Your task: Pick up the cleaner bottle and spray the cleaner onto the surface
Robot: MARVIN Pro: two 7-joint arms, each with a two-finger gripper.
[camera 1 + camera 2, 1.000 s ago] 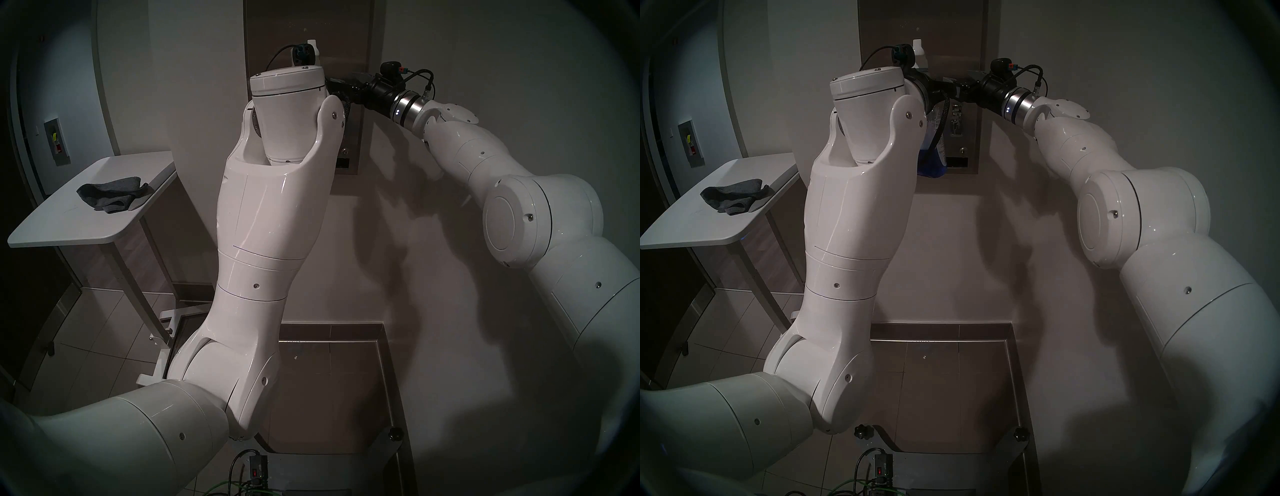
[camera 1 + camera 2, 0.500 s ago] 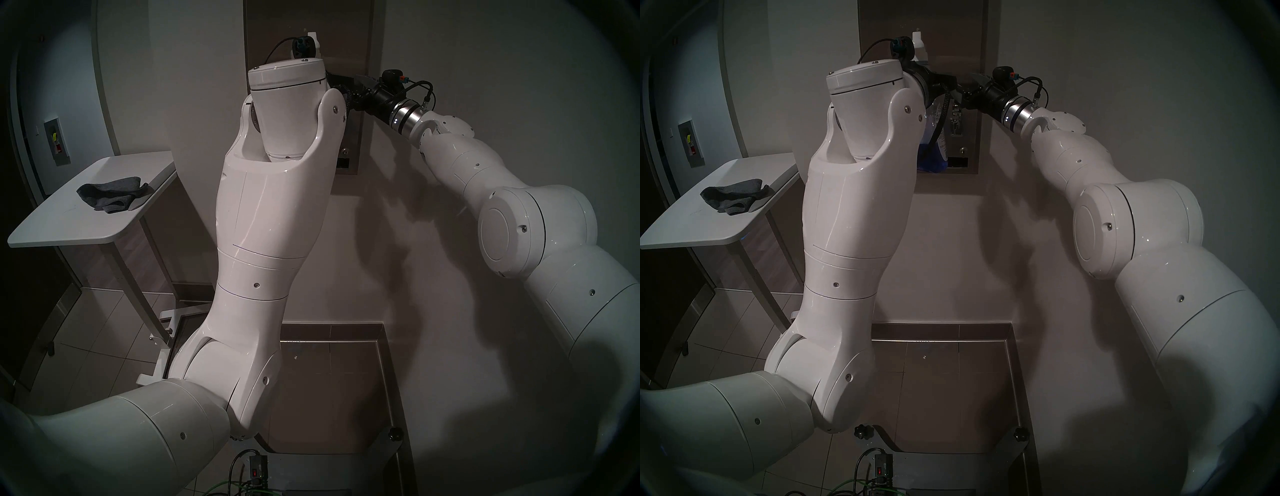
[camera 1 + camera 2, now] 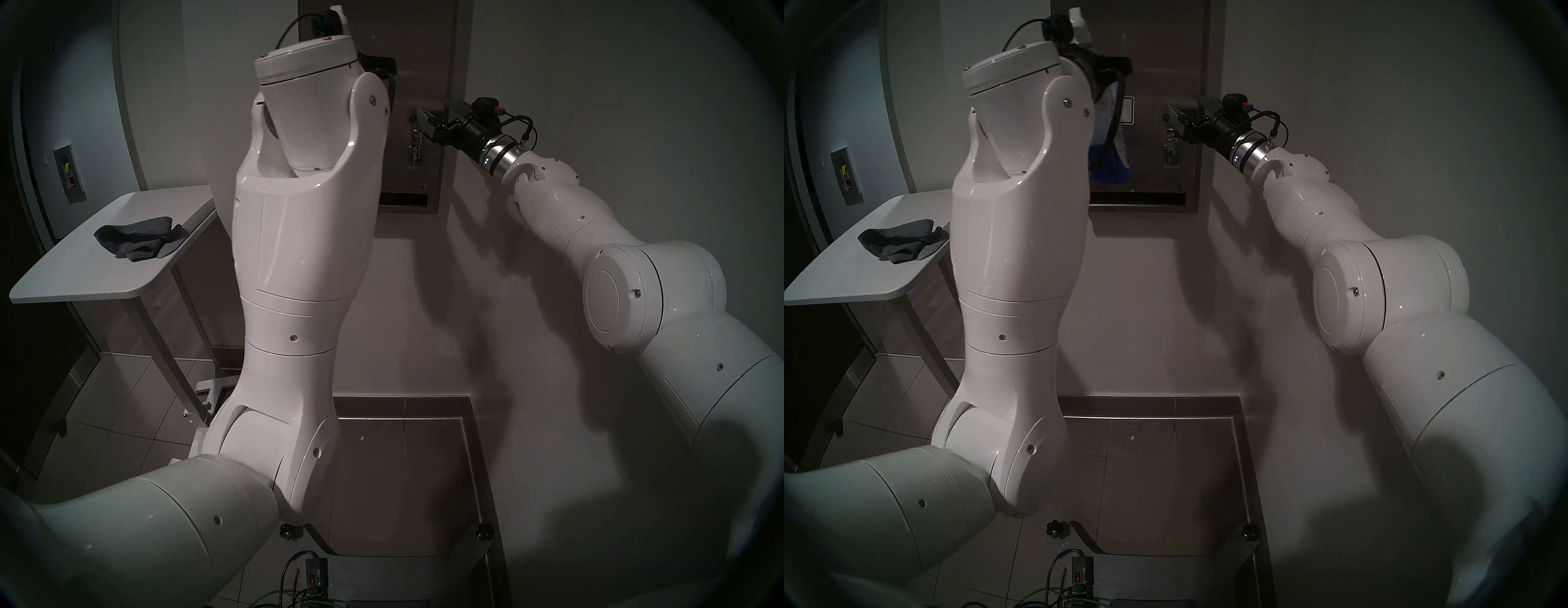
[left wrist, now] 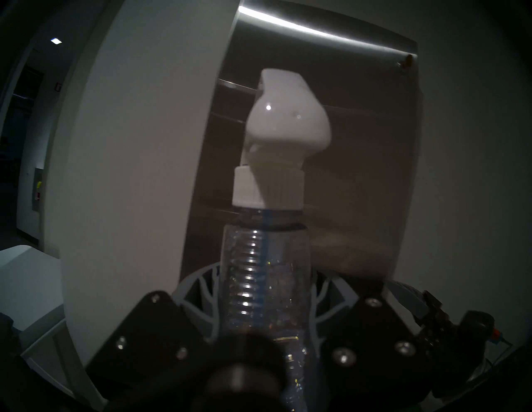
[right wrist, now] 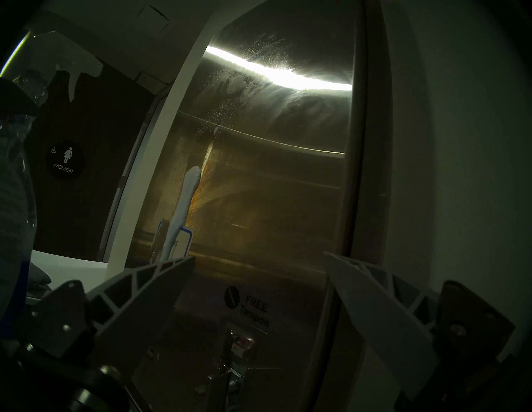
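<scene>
The left end effector (image 4: 260, 313) is clamped around the ribbed neck of the cleaner bottle (image 4: 263, 276), its pale fingers (image 4: 201, 290) pressing in from both sides. The bottle stands upright in that grip, held high in front of the steel dispenser (image 3: 1157, 76) on the wall, near the panel's left edge. Its white spray head (image 4: 283, 115) rises above the grip, with the brushed metal panel behind it. In the head view the lower body of the bottle hangs below the wrist, with the blue cleaner (image 3: 1110, 167) pooled in its bottom part.

The right end effector (image 5: 259, 287) is spread wide and holds nothing; its two grey fingers (image 5: 149, 290) frame the dispenser front from close by. In the head view it sits at the panel's right edge, next to the coin knobs (image 3: 1171, 144).

On the dispenser front a whitish foam streak (image 5: 184, 207) runs down the left part of the panel to the blue-edged white sticker (image 5: 184, 238). Fine droplets speckle the metal above it, near a bright band of reflected light. A dark slot (image 3: 1140, 198) crosses the bottom of the panel.

To the left stands a white counter (image 3: 63, 280) carrying a crumpled dark grey cloth (image 3: 135, 242) near its far right corner, well apart from the bottle.
</scene>
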